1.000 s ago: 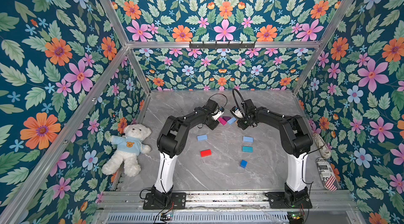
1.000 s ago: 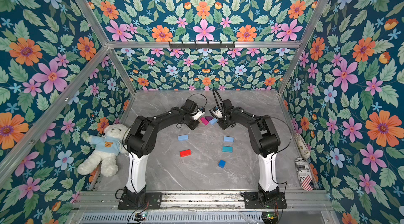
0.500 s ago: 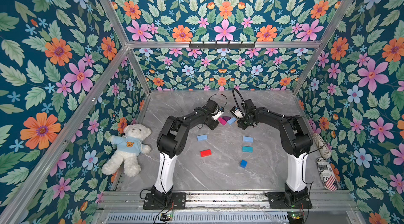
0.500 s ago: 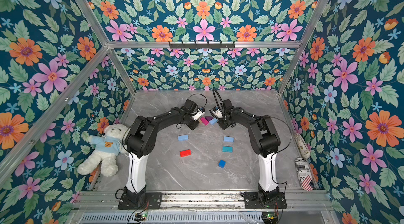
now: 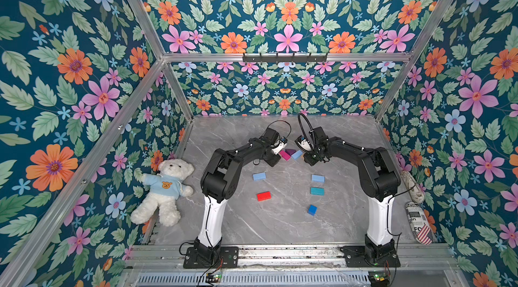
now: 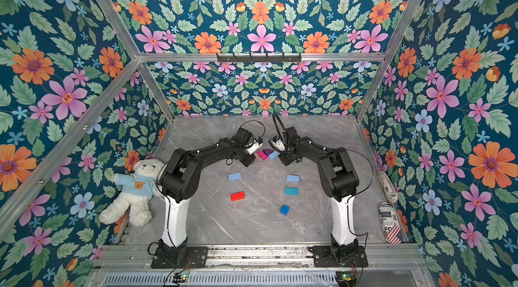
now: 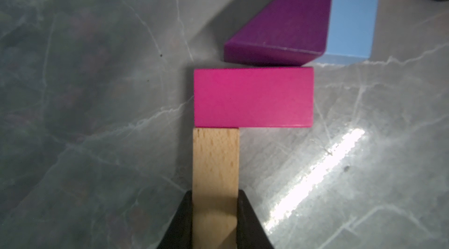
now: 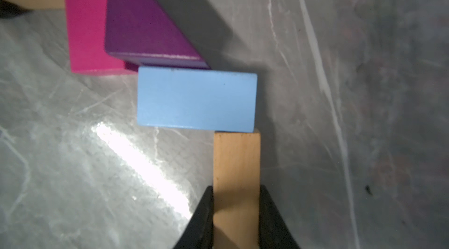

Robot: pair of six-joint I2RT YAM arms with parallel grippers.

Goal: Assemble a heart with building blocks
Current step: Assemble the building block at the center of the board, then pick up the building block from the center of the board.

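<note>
While both arms lean toward the worktop's [image 5: 280, 224] far edge, the begun heart [image 5: 290, 154] lies between their tips, midway between the side edges. The left gripper [image 7: 215, 196] is clamped on the left tan block [image 7: 215, 160]. That block's long axis runs straight out from the jaws and meets the magenta brick's [image 7: 252, 97] long side square-on, end touching, flush with one corner. Beyond that brick sits the wedge [image 7: 289, 24], then the blue brick [image 8: 196, 98]. The right tan block [image 8: 237, 160] butts its long side end-on, a shade past the corner, pinched in the right gripper [image 8: 237, 191]. Both joins look made, so the next move is probably to let go and back off along each block's long axis; a sideways pull could swing either corner open. Toward the front edge lie the left pale brick [image 5: 259, 176] and red brick [image 5: 263, 196] by the left arm, and the right pale brick [image 5: 318, 178], teal brick [image 5: 317, 191] and cube [image 5: 312, 210] by the right.
</note>
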